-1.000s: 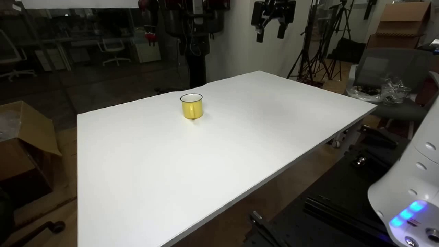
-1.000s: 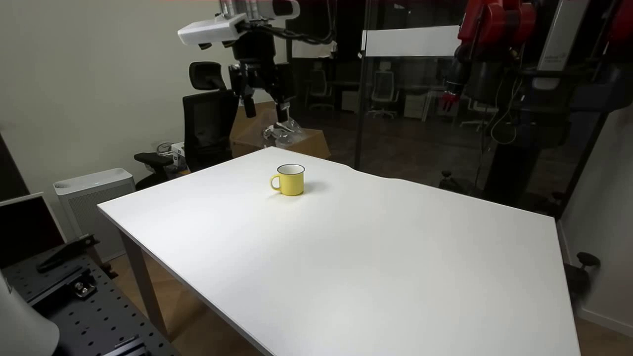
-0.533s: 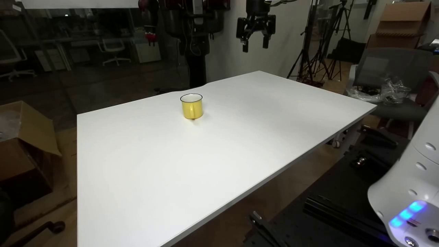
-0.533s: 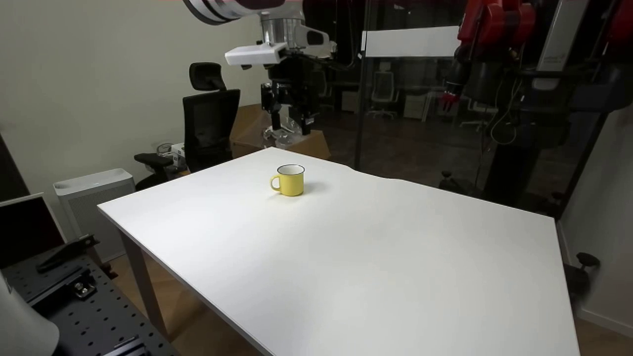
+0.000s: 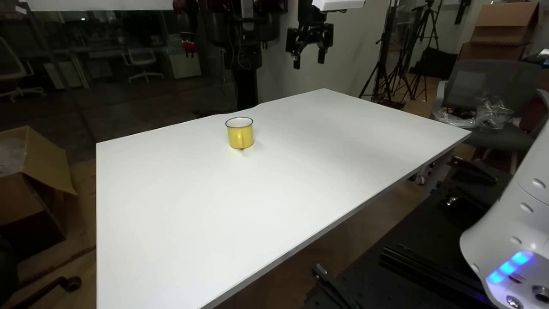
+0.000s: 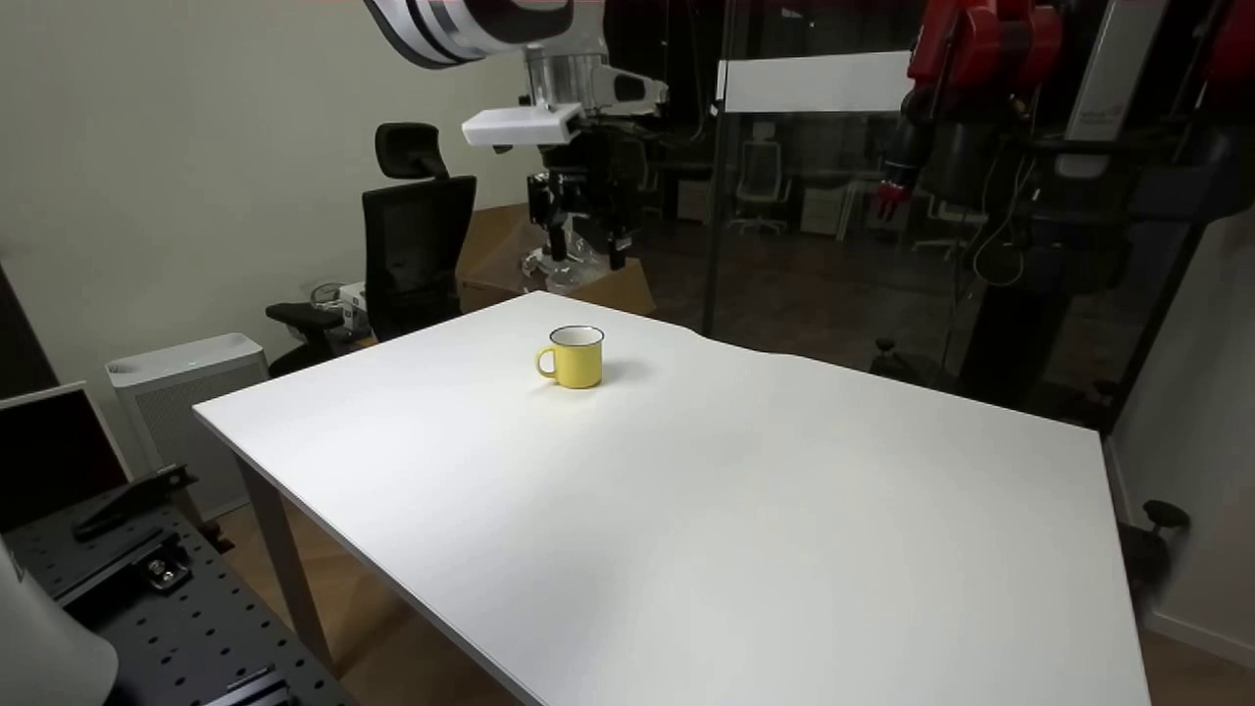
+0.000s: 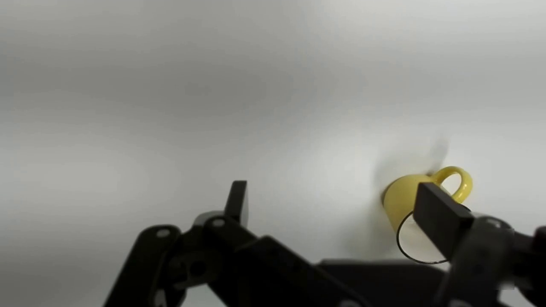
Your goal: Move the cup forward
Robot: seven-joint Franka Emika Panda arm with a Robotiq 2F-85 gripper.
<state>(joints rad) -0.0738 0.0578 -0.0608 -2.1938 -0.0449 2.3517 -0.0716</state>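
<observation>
The yellow cup [image 5: 241,136] stands upright on the white table [image 5: 180,223]. It has a white inside, a dark rim and a handle. It also shows in an exterior view [image 6: 580,367], near the table's far edge. My black gripper [image 5: 309,62] hangs in the air above the table with its fingers apart and nothing between them. It is also seen well above the cup in an exterior view [image 6: 588,255]. In the wrist view the cup [image 7: 399,200] is at lower right, partly hidden behind the right finger of the gripper [image 7: 332,192]. The fingers do not touch the cup.
A red and black robot [image 6: 980,59] stands beyond the table's far edge. A black office chair [image 6: 417,250] and an open cardboard box [image 6: 618,284] are behind the table. The arm's white base [image 5: 510,240] stands on a black mount [image 5: 399,262] beside the table.
My gripper has moved down, leftward in one exterior picture and rightward in the other, closer to above the cup. Its fingers stay apart. The cup has not moved.
</observation>
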